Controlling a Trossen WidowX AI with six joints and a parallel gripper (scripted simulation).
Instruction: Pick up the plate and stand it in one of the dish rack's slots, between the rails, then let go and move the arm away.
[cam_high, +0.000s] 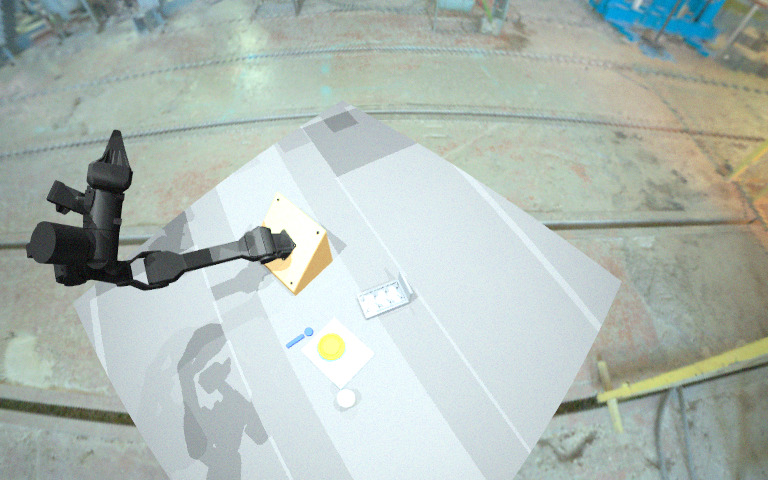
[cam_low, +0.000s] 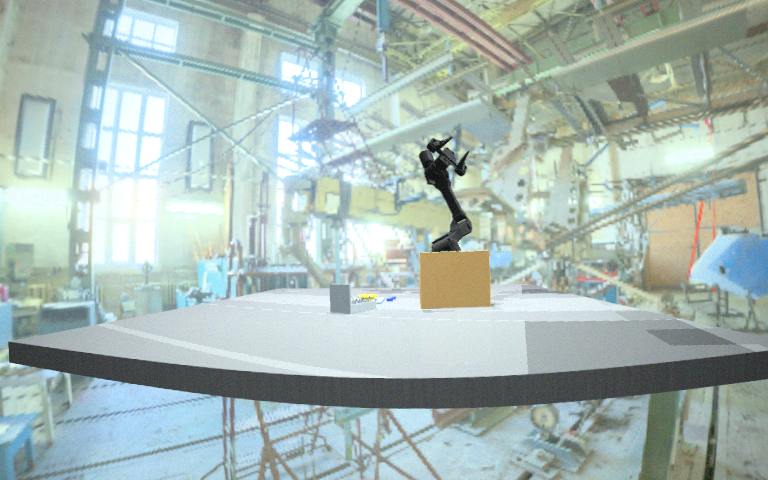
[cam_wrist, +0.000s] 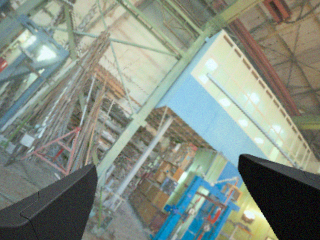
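The yellow round plate (cam_high: 331, 346) (cam_low: 368, 296) lies flat on a white square mat (cam_high: 355, 361). The pale grey dish rack (cam_high: 387, 311) (cam_low: 340, 298) stands beside the mat, with a taller panel at one end; no plate stands in its slots. My gripper (cam_high: 84, 163) (cam_low: 459, 144) (cam_wrist: 169, 167) is open and empty, raised high and far from the plate and rack. The wrist view shows only the two fingers and the hall behind them.
The arm's base is on a wooden wedge-shaped block (cam_high: 305, 240) (cam_low: 454, 279). A blue bar (cam_high: 295, 341) with a small round end lies beside the mat. A white round object (cam_high: 346, 397) stands near the mat's opposite corner.
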